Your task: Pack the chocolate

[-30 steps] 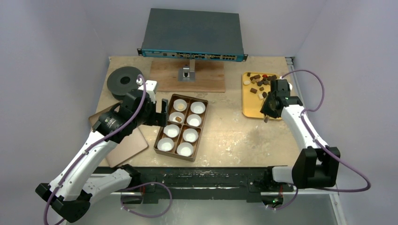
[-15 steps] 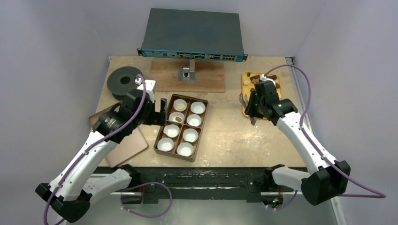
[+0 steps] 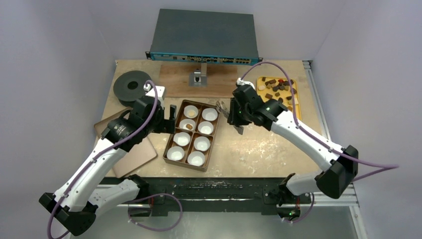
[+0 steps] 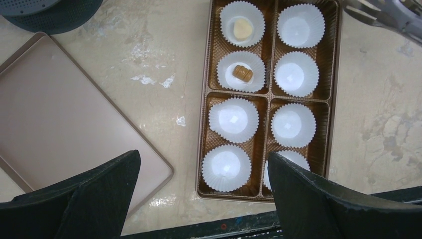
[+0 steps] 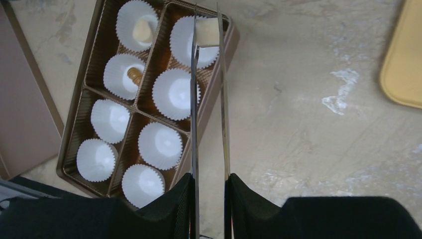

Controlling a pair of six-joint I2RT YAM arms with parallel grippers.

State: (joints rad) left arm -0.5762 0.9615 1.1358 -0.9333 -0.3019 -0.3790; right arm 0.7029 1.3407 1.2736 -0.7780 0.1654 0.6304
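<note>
**Desk, scuffed beige** (image 3: 259, 149). Carries every item below.

**Rack unit, grey metal, flat** (image 3: 204, 35). Lies at the 12 o'clock edge.

**Tray, pinkish-tan, flat, rectangular** (image 4: 59, 119). At 8 o'clock.

**Tray, yellow, rectangular** (image 5: 405, 74). At 2 o'clock. Holds the loose stock of chocolate (image 3: 276, 87): many dark brown, tan and cream pieces.

**Box, brown, rectangular, four-compartment** (image 4: 203, 124). At centre, slightly toward 9 o'clock. Two columns by two rows.

**Spool, black, round** (image 3: 130, 85). At 10 o'clock.

**Left tool** (image 4: 203, 157). Released, with the jaws wide apart and nothing between them. It hangs by the 9 o'clock side of the box.

**Right tool** (image 5: 205, 20). Clenched on one cream-white blocky piece (image 5: 207, 32), which is off the desk. It is near the 1 o'clock corner of the box. In the wrist view the piece shows against the cup there. Whether it is squarely over that cup cannot be told.

**Paper cups, white, fluted, eight** (image 4: 233, 119). Two per compartment.

**Cream piece, seated** (image 4: 241, 28). In the cup at the 11 o'clock corner.

**Tan piece, seated** (image 4: 242, 72). In the next cup toward 6 o'clock, in the same column.

**Status (judged).** Early stage. Two of the eight cups are filled, a third piece is carried but not yet set down, and six cups show empty. With this piece placed, five more trips to the yellow tray would remain.
</note>
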